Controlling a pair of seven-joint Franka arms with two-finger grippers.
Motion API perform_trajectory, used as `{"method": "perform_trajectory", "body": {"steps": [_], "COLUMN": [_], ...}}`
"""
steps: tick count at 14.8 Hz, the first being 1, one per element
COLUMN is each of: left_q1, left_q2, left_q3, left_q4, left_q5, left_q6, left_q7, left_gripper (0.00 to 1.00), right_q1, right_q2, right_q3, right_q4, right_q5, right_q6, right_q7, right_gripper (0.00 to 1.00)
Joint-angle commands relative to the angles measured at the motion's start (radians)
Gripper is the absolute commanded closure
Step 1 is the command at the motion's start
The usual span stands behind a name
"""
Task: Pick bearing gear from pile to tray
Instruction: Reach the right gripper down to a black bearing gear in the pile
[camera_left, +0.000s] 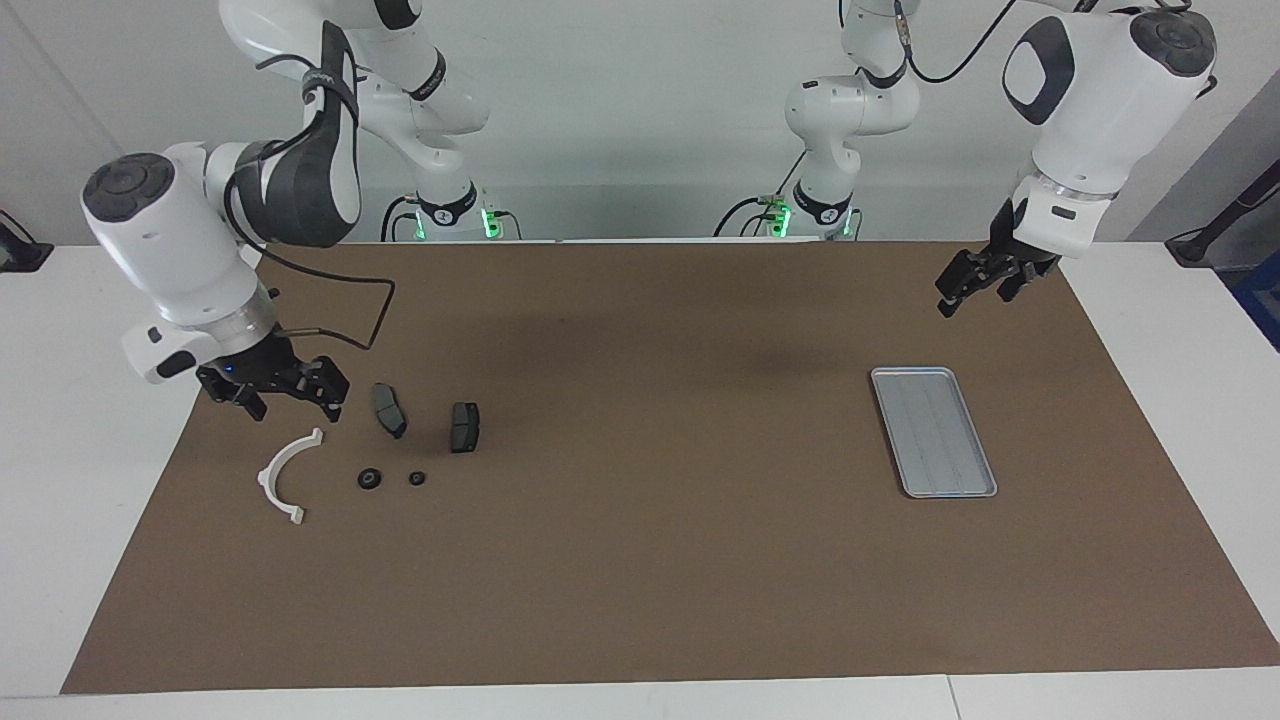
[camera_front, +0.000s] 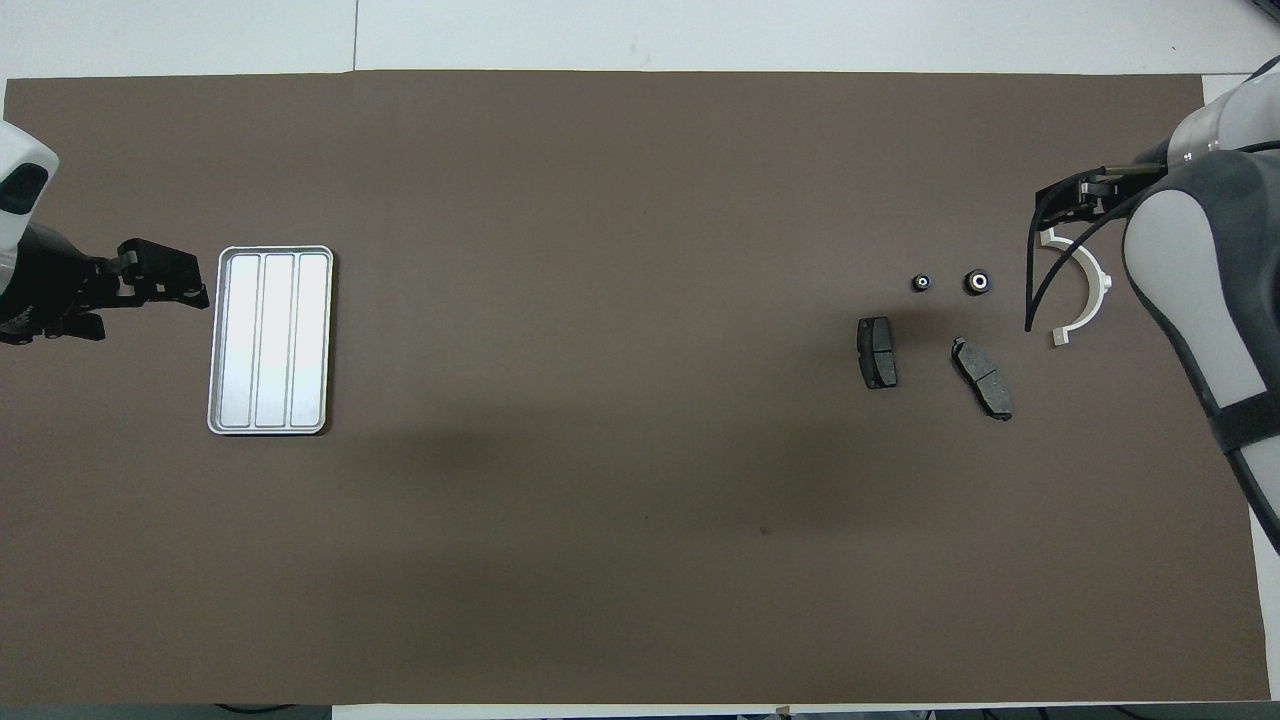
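My right gripper (camera_left: 290, 405) hangs spread wide and empty over the white half-ring bracket (camera_left: 285, 473) in the pile, bearing gear (camera_left: 369, 479) just beside it on the mat, while my left gripper (camera_left: 975, 285), also unclenched, waits near the tray (camera_left: 933, 431).

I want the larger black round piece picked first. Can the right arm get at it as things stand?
Probably yes: the right gripper hangs open over the pile, near the white bracket, and nothing covers the larger black round piece.
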Motion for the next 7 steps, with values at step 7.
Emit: {"method": "perform_trajectory", "body": {"steps": [7], "left_q1": [-0.002], "left_q2": [-0.016], "left_q3": [0.004], "left_q4": [-0.006], "left_q5": [-0.008], "left_q6": [-0.013], "left_q7": [0.004], "left_gripper": [0.0], "right_q1": [0.001], "right_q2": [0.119], "right_q3": [-0.007], "right_q4": [-0.037], "right_q5": [0.002], "right_q6": [0.176], "right_q7": [0.024], "right_gripper": [0.03]}}
